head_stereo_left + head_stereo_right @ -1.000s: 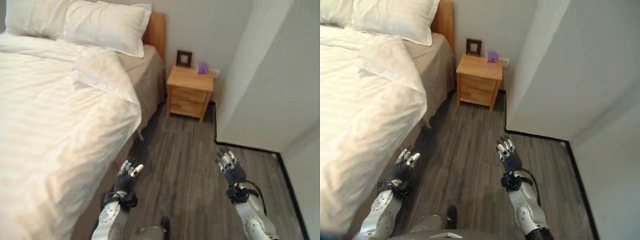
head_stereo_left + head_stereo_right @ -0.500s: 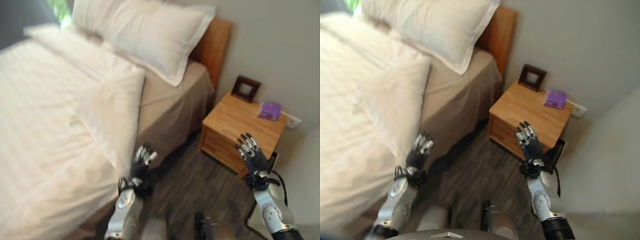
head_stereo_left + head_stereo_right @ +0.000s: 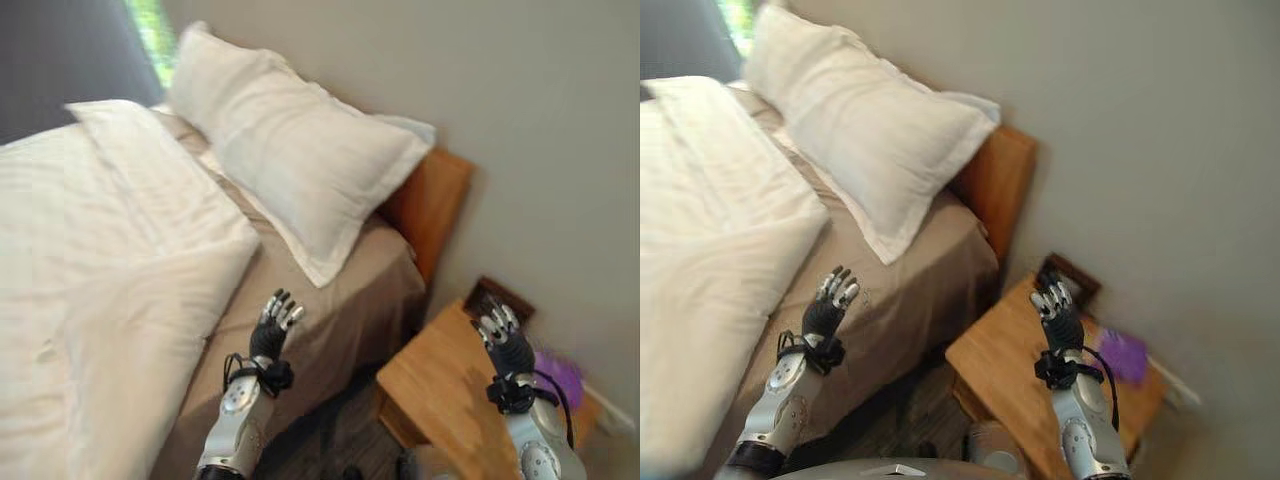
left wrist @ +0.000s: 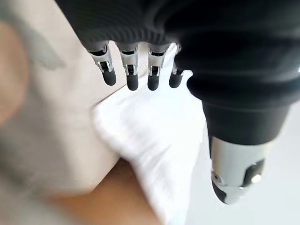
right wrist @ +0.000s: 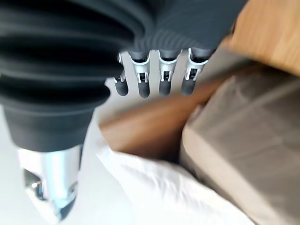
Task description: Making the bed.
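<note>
1. My left hand [image 3: 272, 331] is raised over the side of the bed [image 3: 330, 330]. Its fingers [image 4: 130, 71] are straight and spread, and they hold nothing.
2. My right hand [image 3: 1055, 315] is raised too, over the wooden nightstand [image 3: 1005, 365]. Its fingers [image 5: 152, 82] are straight and relaxed, also with nothing in them.
3. The two hands are well apart, palms turned away from me, and neither touches bedding or furniture.
4. The white duvet [image 3: 90, 300] lies on the bed to the left of my left fingers. Its folded top edge ends just beside them, and the taupe sheet shows bare beyond that edge.
5. Past my left fingers, toward the head of the bed, a white pillow [image 3: 290, 170] lies tilted against the wooden headboard [image 3: 430, 205]. One of its corners hangs down onto the bare sheet.
6. In my left wrist view that pillow corner shows just beyond the fingertips, not touching them.
7. Just past my right fingers a dark picture frame [image 3: 1072, 280] stands at the back of the nightstand by the wall.
8. A small purple object [image 3: 1125, 355] lies on the nightstand top to the right of my right hand.
9. My right wrist view looks past the fingers to the headboard, the taupe mattress side and a white pillow edge.
</note>
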